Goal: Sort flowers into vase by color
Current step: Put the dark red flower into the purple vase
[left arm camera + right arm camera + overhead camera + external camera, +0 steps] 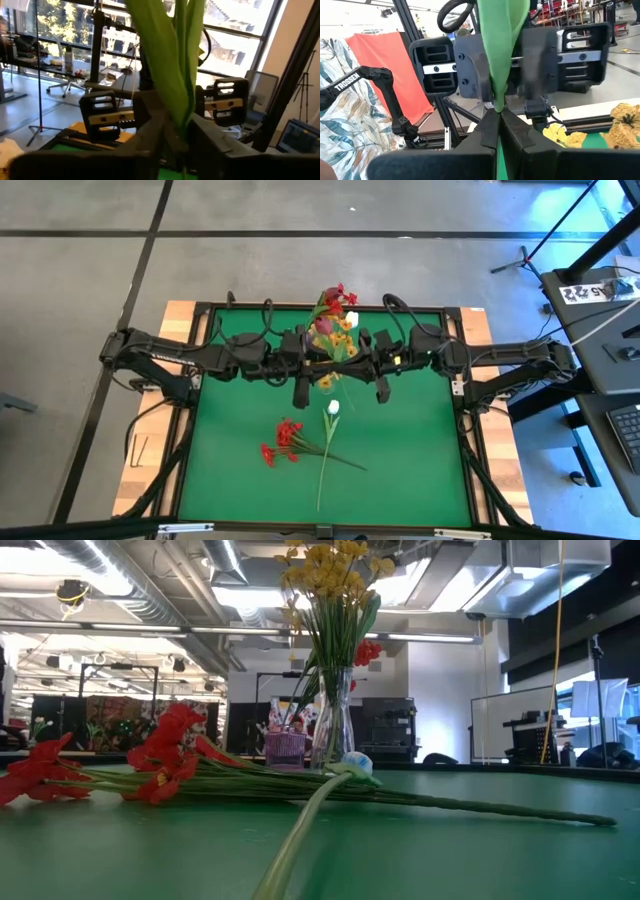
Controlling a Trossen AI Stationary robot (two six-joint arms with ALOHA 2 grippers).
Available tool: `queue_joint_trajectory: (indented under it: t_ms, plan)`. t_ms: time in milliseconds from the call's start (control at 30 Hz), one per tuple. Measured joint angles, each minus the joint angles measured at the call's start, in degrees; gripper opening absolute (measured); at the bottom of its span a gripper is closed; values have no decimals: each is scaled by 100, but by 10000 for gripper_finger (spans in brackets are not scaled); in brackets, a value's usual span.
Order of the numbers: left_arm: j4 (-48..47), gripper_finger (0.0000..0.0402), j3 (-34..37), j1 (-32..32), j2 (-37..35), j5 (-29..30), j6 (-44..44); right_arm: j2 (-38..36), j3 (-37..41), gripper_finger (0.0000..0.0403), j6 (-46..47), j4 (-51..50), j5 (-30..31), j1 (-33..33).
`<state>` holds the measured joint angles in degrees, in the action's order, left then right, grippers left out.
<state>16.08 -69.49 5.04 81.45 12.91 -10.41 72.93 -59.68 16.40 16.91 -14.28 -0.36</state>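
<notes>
A clear glass vase (334,720) stands at the table's far middle (336,330) and holds yellow sprays (330,570), red blossoms and a white tulip. Both grippers meet at it from opposite sides: my left gripper (322,352) (181,137) is closing on a green leafy stem and my right gripper is shut on one. The low view does not show them. On the green mat, a red spray (284,442) (165,755) and a white tulip (333,408) (352,764) lie flat, stems crossing. My left gripper is closing on a green leafy stem (180,117) between its two fingers, coming level from the table's left. The leaves rise upright above the fingers. My right gripper pinches a green leafy stem (496,97) between its fingertips, level from the table's right. The leaf stands upright above them. Which blossom either stem bears I cannot tell.
The tulip's long stem (322,470) runs toward the near edge. Bare mat (420,450) lies right and left of the loose flowers. A black raised frame (458,420) borders the mat. Stands and desks surround the table.
</notes>
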Motion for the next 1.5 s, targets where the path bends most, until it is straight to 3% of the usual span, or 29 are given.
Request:
queue_joint_trajectory:
  t_ms: [133, 333, 633, 833, 1000, 1233, 1500]
  plan:
    - [2, 20, 0, 2, 0, -20, -2, 0, 0, 7, -14, 2, -13, -7]
    - [2, 9, 0, 18, 0, -19, -2, -7, 0, 16, -283, 1, -19, -6]
    - [-484, 5, 2, 240, -483, 107, 171, -394, 0, 148, -657, -476, -98, 4]
    - [-1225, 4, 0, 485, -1226, 773, 348, -1134, -7, 207, -1064, -1247, 415, 2]
    - [-1920, 3, -2, 667, -1806, 2051, 649, -1703, -4, 213, -1096, -1723, 520, 0]
    - [-2849, 4, -15, 473, -2118, 3489, 761, -2044, -4, 213, -1243, -2778, 1443, -4]
    - [-3223, 6, 162, -466, -1763, 3650, 651, -1746, 0, 214, -1255, -3773, 3007, -4]
